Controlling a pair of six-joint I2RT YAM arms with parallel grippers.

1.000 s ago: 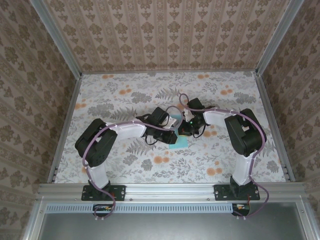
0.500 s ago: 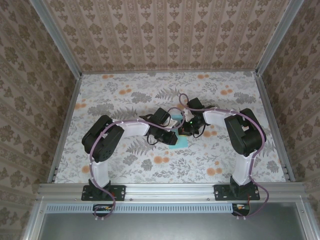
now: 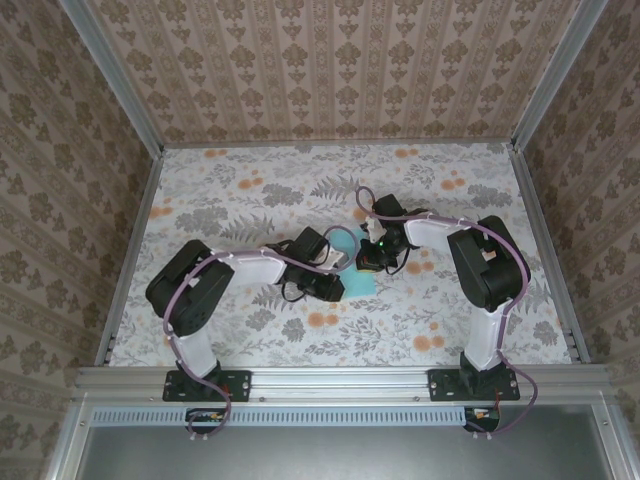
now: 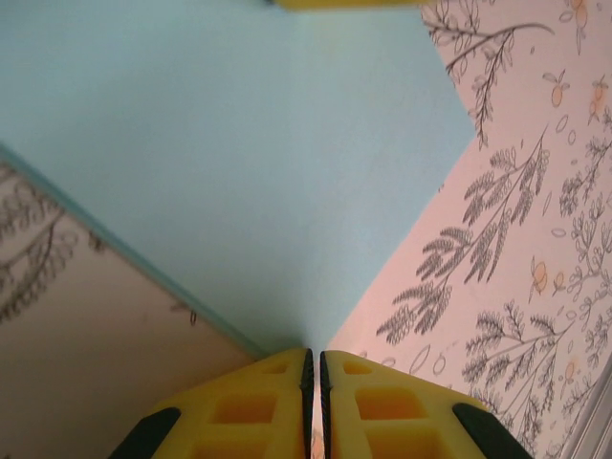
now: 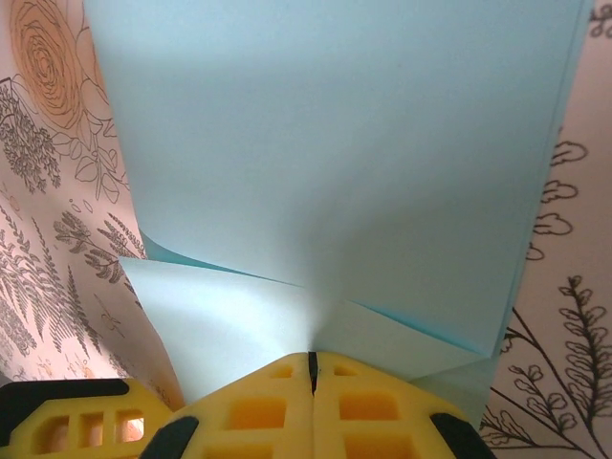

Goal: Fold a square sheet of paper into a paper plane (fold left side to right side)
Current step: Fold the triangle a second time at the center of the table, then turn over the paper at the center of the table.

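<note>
From above, I see the blue paper [image 3: 360,284] lying near the middle of the flowery bench [image 3: 250,190]. Both arms reach in to it. My left tool [image 3: 333,285] is at the paper's left edge and my right tool [image 3: 366,264] is at its far edge, so the two tools sit close together. In the left wrist view, the left tool [image 4: 314,354] has its two yellow fingers [image 4: 249,411] slightly apart, and one pointed corner of the blue paper [image 4: 239,172] runs right into the thin gap between them. The bench [image 4: 535,239] shows on both sides. In the right wrist view, the right tool [image 5: 312,359] is closed tight. The blue paper [image 5: 335,143] is bent into layers that meet at its tips. Some paper is caught in there. The bench [image 5: 57,191] peeks out beside it.
</note>
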